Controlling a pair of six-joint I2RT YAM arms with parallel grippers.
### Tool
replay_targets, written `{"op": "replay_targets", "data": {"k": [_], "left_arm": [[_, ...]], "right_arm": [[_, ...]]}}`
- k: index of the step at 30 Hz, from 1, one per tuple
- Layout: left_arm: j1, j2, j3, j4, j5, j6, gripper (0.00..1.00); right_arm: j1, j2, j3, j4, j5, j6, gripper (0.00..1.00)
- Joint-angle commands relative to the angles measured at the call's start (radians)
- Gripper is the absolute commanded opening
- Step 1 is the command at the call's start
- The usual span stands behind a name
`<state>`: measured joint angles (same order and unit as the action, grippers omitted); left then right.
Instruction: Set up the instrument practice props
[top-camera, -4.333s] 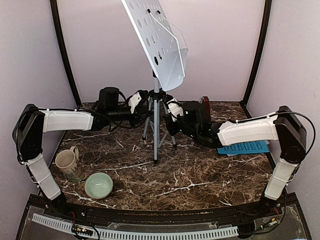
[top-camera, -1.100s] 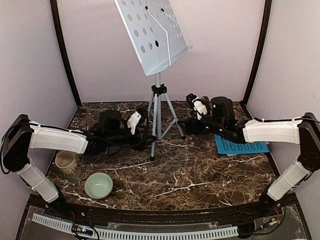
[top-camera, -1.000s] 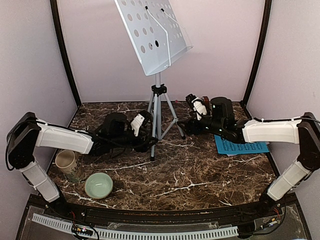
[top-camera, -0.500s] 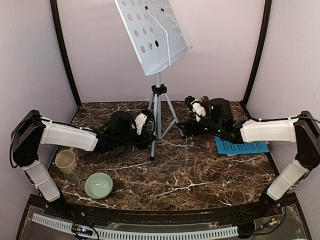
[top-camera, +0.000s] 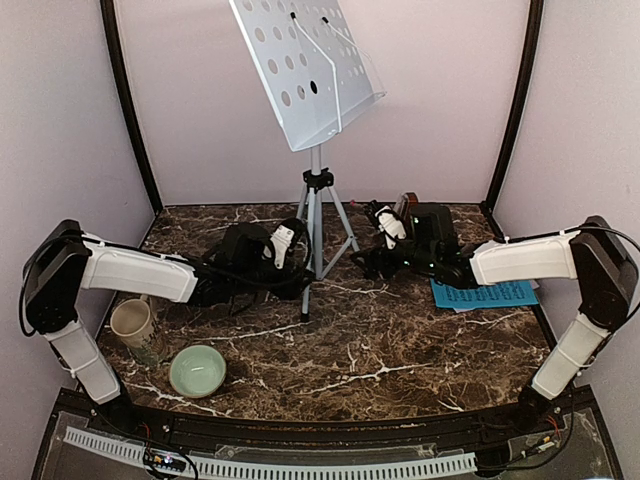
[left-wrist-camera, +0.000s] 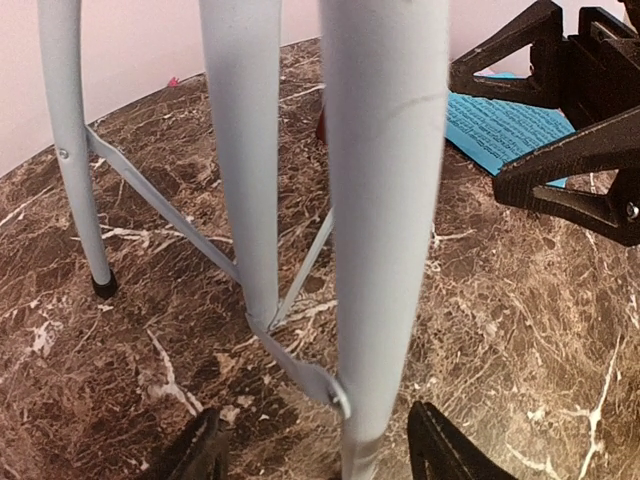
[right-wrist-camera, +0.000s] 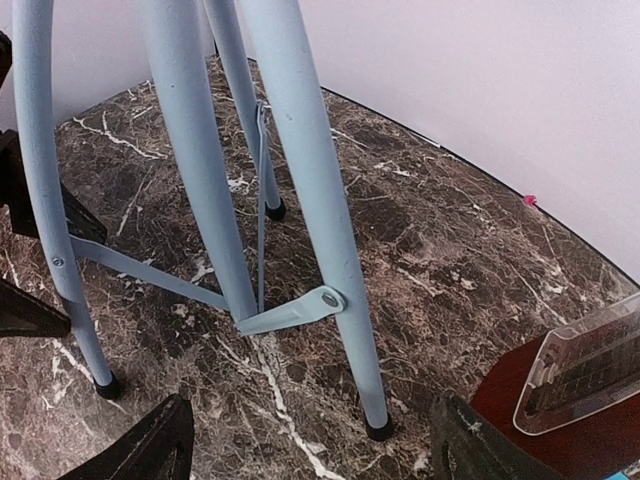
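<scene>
The left pincer stands parted, one music stand leg between its fingers. The right pincer gapes wide around another leg's foot, the metronome just beside one finger.

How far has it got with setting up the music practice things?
Done: the music stand is upright, legs spread, its white desk empty. In hand: the open left pincer straddles the front leg, the open right pincer is at another leg's foot. To do: the blue page lies flat, off the stand, the metronome sits at the back; no pink page shows.
</scene>
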<state>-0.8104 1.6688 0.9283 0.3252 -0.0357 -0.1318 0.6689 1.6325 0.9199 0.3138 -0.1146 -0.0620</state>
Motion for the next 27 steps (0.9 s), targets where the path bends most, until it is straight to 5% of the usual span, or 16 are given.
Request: {"op": "replay_targets", "data": {"k": [1, 27], "left_arm": [[-0.022, 0.053, 0.076, -0.008, -0.060, -0.073, 0.64], [0.036, -0.092, 0.011, -0.214, -0.036, 0.152, 0.07]], "right_arm": [[-0.010, 0.006, 0.020, 0.051, -0.010, 0.005, 0.82], [-0.019, 0.103, 0.065, 0.057, -0.066, -0.076, 0.80]]}}
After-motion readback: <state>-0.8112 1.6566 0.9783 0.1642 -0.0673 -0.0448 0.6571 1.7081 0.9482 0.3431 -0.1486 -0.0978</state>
